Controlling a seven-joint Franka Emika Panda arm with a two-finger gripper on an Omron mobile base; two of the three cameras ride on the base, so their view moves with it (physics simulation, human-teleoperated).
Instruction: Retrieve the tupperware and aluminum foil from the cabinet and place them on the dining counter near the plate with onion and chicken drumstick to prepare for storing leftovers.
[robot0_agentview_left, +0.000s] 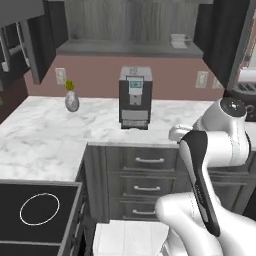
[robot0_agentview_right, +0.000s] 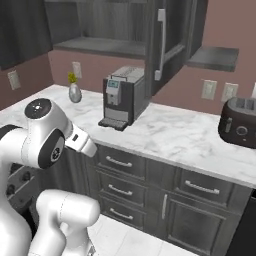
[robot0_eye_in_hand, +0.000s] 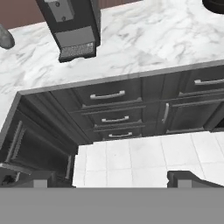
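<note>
Two dark fingertips of the gripper stand wide apart, empty, aimed down at the lower drawers and floor, since the arm is folded low, well short of the open cabinet. On its shelf sits the pale tupperware, small and blurred. The coffee machine and vase stand on the wall counter below. The cabinet's upper part is cut off.

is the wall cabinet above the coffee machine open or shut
Open. The cabinet doors are swung aside in both base views, so its grey wood-grain back and shelf show, with a small pale container on the shelf.
</note>
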